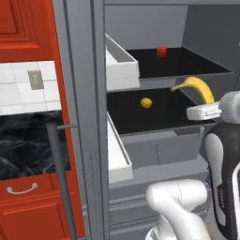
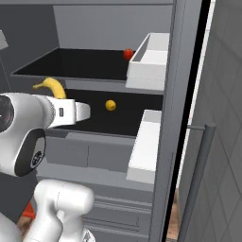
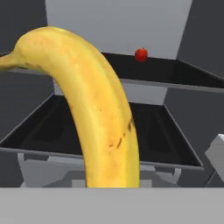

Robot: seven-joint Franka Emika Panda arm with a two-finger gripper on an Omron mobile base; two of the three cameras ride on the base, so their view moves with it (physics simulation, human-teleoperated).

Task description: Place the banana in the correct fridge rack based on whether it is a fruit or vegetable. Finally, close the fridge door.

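My gripper (image 1: 205, 108) is shut on the banana (image 1: 194, 88), a curved yellow fruit that rises up and left out of the hand in front of the open fridge. In the hand view the fingertips cover the banana's lower end. In the right base view the banana (image 2: 51, 87) pokes up behind my white hand. The fridge rack (image 1: 187, 65), a flat black shelf with a grey rim, is the upper one and carries a small red round fruit (image 1: 161, 51). That rack (image 3: 183, 72) lies above and beyond the banana's tip.
Below it is a like black shelf (image 1: 159, 115) with a small yellow round fruit (image 1: 146, 102). The fridge door (image 1: 82, 117) stands open with white bins (image 1: 119, 63) and a long handle (image 1: 61, 178). Red cabinets (image 1: 28, 206) lie to the left.
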